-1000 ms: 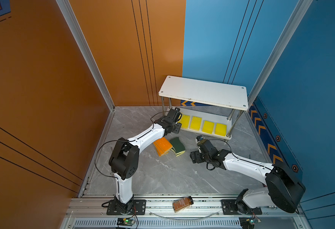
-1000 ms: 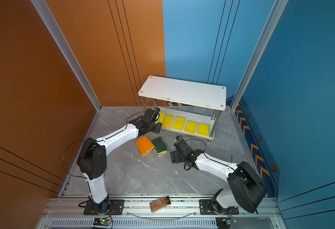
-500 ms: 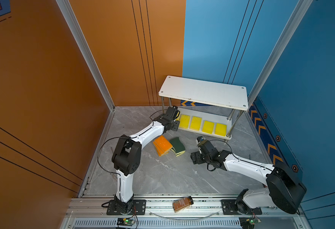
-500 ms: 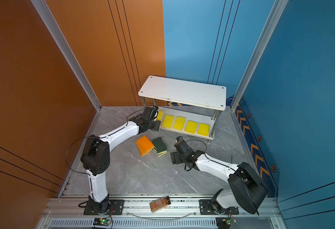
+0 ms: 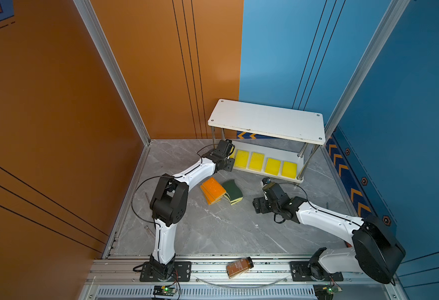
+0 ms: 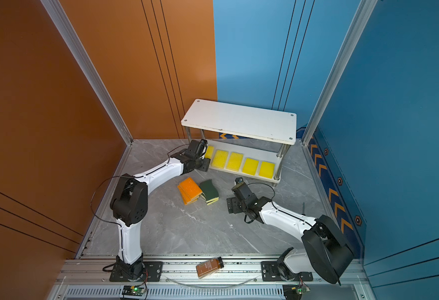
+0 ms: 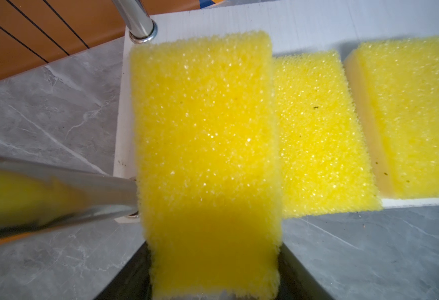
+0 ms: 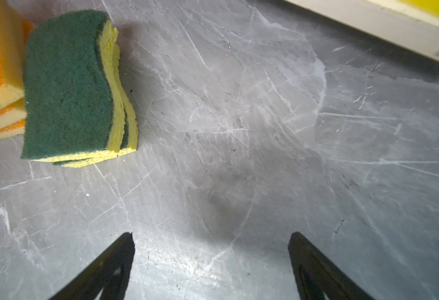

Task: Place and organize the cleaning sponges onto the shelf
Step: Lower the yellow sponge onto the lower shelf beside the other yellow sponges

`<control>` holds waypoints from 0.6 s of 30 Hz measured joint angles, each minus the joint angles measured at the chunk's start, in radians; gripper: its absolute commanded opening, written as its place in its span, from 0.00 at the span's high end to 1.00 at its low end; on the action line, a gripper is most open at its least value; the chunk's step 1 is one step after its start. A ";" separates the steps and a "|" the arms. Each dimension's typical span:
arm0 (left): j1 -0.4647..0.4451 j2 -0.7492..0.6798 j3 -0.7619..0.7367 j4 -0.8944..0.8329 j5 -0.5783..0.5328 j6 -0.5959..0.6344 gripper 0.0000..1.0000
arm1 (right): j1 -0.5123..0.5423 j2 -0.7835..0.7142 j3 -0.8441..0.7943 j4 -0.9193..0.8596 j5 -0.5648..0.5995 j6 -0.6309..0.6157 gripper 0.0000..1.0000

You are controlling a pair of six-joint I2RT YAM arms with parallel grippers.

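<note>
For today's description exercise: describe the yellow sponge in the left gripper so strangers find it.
Find the white two-tier shelf with metal posts. Its lower board holds yellow foam sponges. The target sponge is nearest the orange wall, alone held by the left gripper.

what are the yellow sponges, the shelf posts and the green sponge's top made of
Yellow sponges: probably coarse open-cell foam; big rough pores with glinting specks. Posts: likely polished metal; mirror-bright, reflecting the yellow. Green sponge top: seemingly a matte fibrous scouring pad, dense and fuzzy, over finer yellow foam.
</note>
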 measured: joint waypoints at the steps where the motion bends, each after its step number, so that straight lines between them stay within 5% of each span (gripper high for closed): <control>1: 0.003 0.003 0.002 0.000 0.000 0.000 0.35 | 0.000 0.000 0.000 0.000 0.000 0.000 0.08; 18: 0.010 0.055 0.054 0.008 0.023 0.000 0.33 | -0.002 -0.001 -0.005 0.000 0.000 0.000 0.08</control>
